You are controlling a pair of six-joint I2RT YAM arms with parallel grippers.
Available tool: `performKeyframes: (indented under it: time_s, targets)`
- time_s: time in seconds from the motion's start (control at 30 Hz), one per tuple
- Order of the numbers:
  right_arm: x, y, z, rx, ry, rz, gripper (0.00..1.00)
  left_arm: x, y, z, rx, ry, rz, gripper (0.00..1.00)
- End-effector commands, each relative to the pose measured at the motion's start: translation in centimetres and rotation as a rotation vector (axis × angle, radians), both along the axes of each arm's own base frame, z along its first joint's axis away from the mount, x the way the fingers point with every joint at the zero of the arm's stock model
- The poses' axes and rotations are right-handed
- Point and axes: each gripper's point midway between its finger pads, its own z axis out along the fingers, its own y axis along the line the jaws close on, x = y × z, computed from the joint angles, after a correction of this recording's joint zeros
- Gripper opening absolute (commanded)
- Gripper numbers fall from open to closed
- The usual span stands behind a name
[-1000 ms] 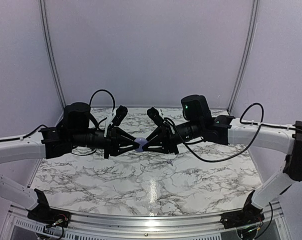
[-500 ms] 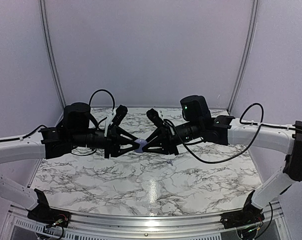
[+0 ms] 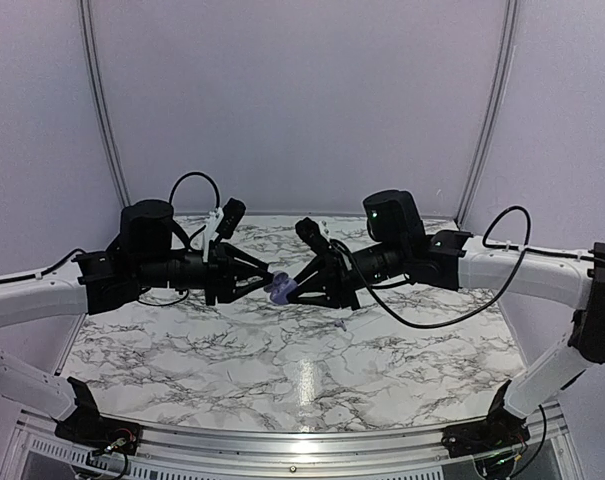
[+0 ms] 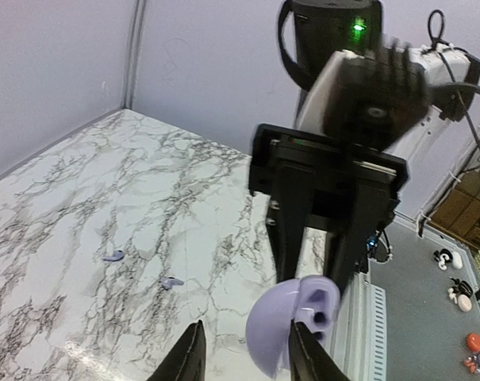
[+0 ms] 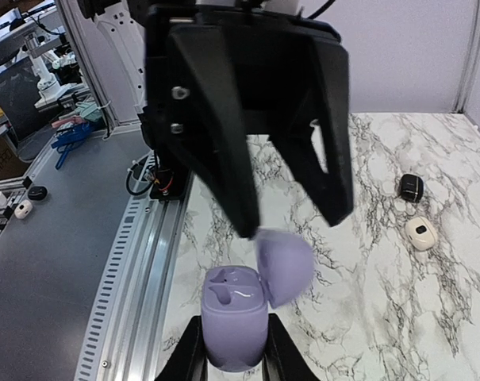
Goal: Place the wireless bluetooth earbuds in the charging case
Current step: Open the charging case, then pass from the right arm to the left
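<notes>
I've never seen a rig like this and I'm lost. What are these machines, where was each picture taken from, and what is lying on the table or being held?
These are two robot arms bolted to a marble table, each ending in a two-finger gripper. The wide picture looks down from above and behind them; the other two come from cameras on each wrist. The right gripper is clamped on a lilac case whose lid is open. The left gripper faces it, fingers apart, holding nothing. On the table lie two lilac earbuds, plus a black case and a white case.
</notes>
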Motion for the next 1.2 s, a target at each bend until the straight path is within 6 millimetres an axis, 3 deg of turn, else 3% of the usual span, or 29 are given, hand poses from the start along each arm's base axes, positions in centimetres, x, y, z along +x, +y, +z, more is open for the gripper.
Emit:
performKeyframes:
  time_s: [0.0, 0.27, 0.37, 0.47, 0.57, 0.83, 1.17]
  targets:
    - [-2.2, -0.3, 2.9, 0.078, -0.049, 0.088, 0.0, 2.2, 1.3, 0.9, -0.026, -0.017, 0.114, 0.39]
    - [-1.7, -0.6, 3.6, 0.124, -0.026, 0.071, 0.0, 2.4, 2.3, 2.0, -0.058, -0.042, 0.141, 0.41]
    - [-0.5, -1.0, 5.8, 0.228, -0.064, 0.021, 0.0, 2.1, 3.3, 3.0, -0.11, -0.09, 0.16, 0.47]
    - [0.3, -1.5, 8.2, 0.325, -0.11, -0.043, 0.0, 1.9, 4.7, 4.4, -0.183, -0.166, 0.206, 0.6]
    - [0.8, -1.8, 10.8, 0.441, -0.13, -0.086, 0.0, 1.0, 5.5, 5.6, -0.265, -0.247, 0.205, 0.62]
    - [0.9, -1.1, 15.4, 0.674, -0.126, -0.057, 0.0, -1.1, 4.3, 9.3, -0.396, -0.369, 0.085, 0.61]
    - [-1.0, 1.3, 15.9, 0.757, -0.086, 0.053, 0.0, -2.5, 1.8, 11.3, -0.457, -0.382, -0.035, 0.49]
